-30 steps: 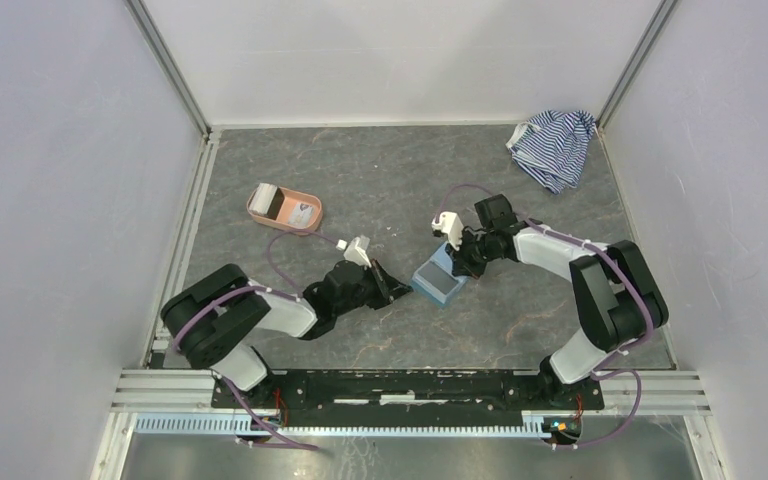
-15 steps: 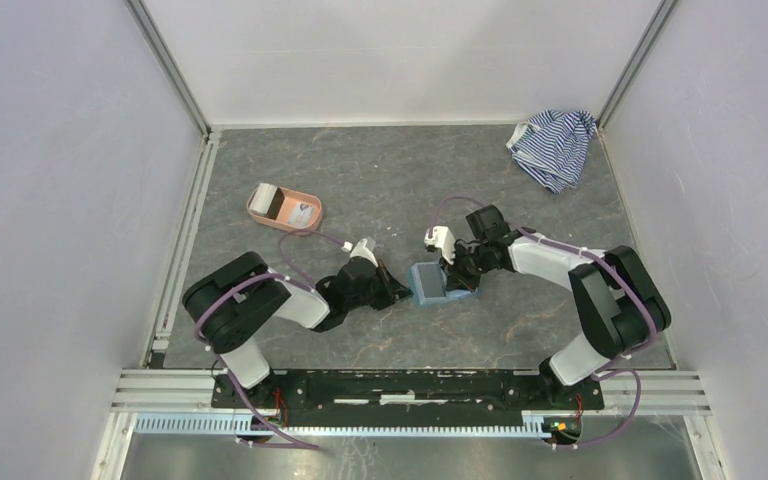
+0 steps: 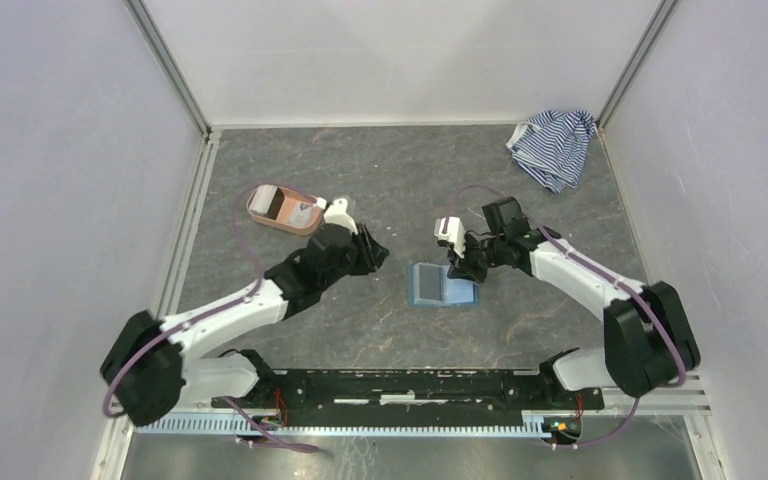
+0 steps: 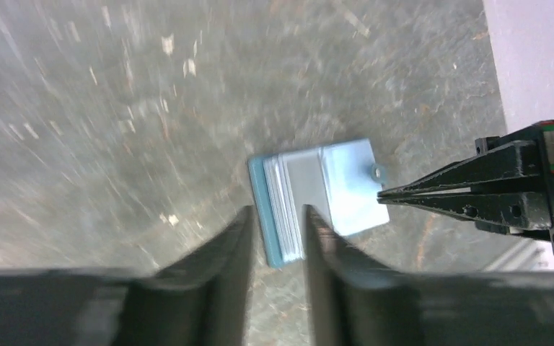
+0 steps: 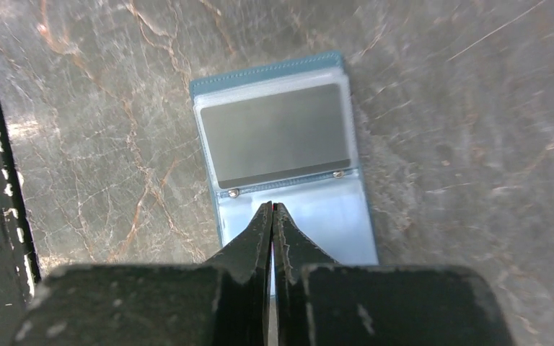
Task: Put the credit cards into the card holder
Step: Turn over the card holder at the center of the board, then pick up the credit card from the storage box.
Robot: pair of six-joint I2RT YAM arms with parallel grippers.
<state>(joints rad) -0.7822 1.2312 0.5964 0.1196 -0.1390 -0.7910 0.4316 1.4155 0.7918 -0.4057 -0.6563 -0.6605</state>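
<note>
The teal card holder (image 3: 438,287) lies open and flat on the table, a grey credit card (image 5: 278,137) showing inside its clear sleeve. My right gripper (image 5: 273,207) is shut, its tips over the holder's light blue inner flap (image 5: 332,223) just below the sleeve. My left gripper (image 4: 278,213) hangs a little open and empty, above and to the left of the card holder (image 4: 332,191). In the top view the left gripper (image 3: 378,256) sits between holder and tray. More credit cards, one dark (image 3: 278,203) and one whitish (image 3: 303,213), lie in the pink tray.
The salmon-pink oval tray (image 3: 260,214) sits at the back left, close to my left wrist. A blue-and-white striped cloth (image 3: 555,145) is bunched in the far right corner. Grey walls enclose the table on three sides.
My left arm has pulled back from the card holder and swung up-left toward the tray, its jaws parting a little. The holder now lies flat and open. The right gripper stays by it.
</note>
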